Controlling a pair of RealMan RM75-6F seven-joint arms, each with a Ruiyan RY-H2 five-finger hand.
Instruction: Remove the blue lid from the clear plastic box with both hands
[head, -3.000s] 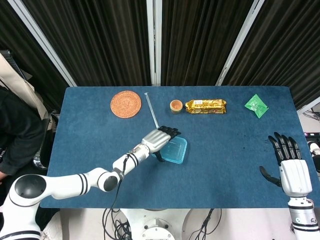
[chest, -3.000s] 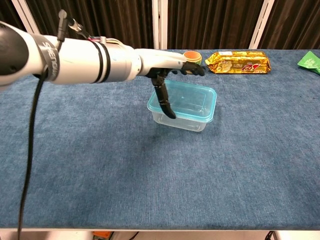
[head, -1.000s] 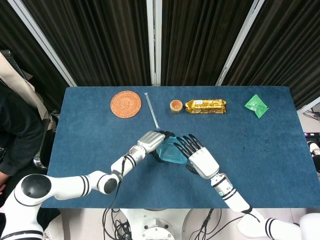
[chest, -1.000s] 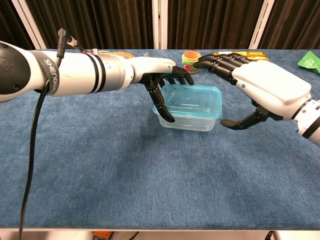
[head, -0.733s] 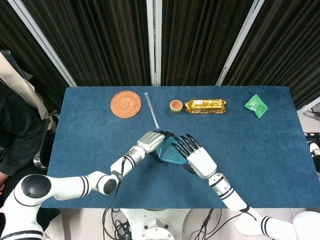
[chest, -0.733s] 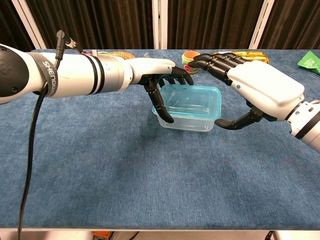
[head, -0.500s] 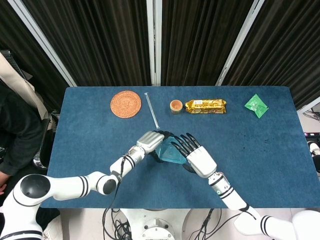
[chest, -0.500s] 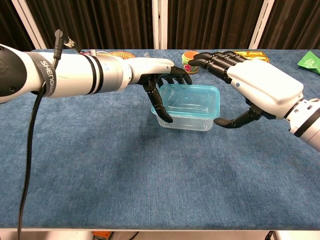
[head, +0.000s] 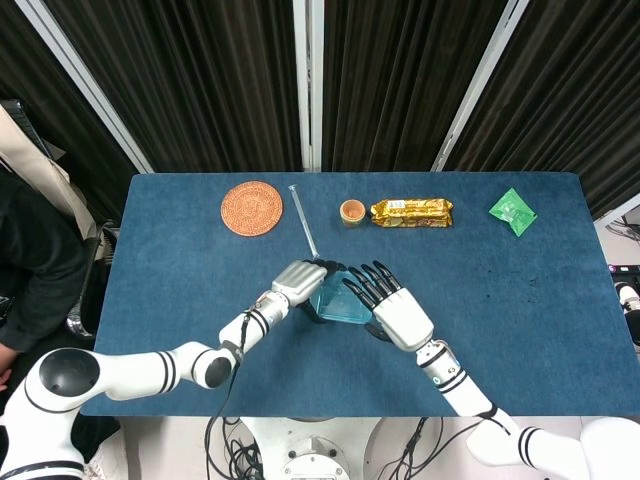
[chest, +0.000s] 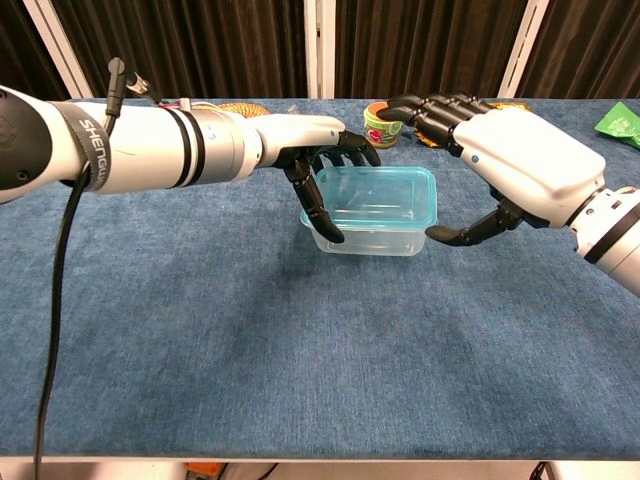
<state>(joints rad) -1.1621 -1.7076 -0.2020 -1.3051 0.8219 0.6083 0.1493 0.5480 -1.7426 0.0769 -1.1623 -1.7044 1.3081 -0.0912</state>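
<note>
The clear plastic box (chest: 370, 238) with its blue lid (chest: 378, 194) stands mid-table, also seen from the head view as the box (head: 335, 306). My left hand (chest: 312, 150) grips its left end, with fingers curled over the far rim and the thumb down the near side. My right hand (chest: 515, 150) hovers at the right end with fingers spread above the far right corner. Its thumb tip lies just beside the lid's near right corner, and I cannot tell whether it touches. From above, the left hand (head: 298, 281) and right hand (head: 392, 306) flank the box and leave most of it in view.
Along the far edge lie a woven round coaster (head: 251, 208), a thin clear rod (head: 303, 221), a small cup (chest: 381, 123), a gold packet (head: 411, 211) and a green packet (head: 512, 211). A person (head: 30, 260) stands at the table's left end.
My right hand came in from the table's right edge and hovers at the box's right end; lately its thumb crept nearer the lid. The left hand settled lower on the box's left end.
</note>
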